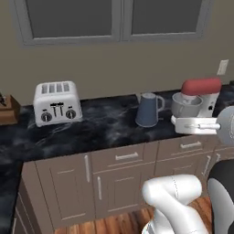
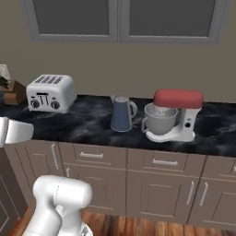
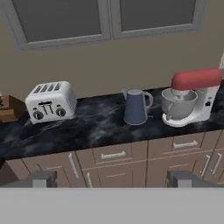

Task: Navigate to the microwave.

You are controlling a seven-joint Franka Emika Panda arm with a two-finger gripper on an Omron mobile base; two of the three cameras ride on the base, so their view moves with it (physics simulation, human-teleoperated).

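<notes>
Facing a long black marble counter (image 1: 105,125) w/ grey-brown cabinets (image 1: 109,180) under it, beige wall behind, and grey-framed dark windows (image 1: 114,18) up top. No microwave anywhere in these views, so can't say where it stands.

On the counter, biggest first: red-topped stand mixer (image 2: 173,115) w/ steel bowl, right side. Silver 4-slot toaster (image 2: 50,93) w/ two knobs, left side, well apart from the mixer. Blue-grey kettle (image 2: 122,113) between them, nearer the mixer. Wooden knife block (image 1: 8,109) at far left, just beside the toaster.

Gripper (image 3: 113,179) is held up facing the counter, fingertips (image 3: 41,178) set wide apart, nothing between them.
</notes>
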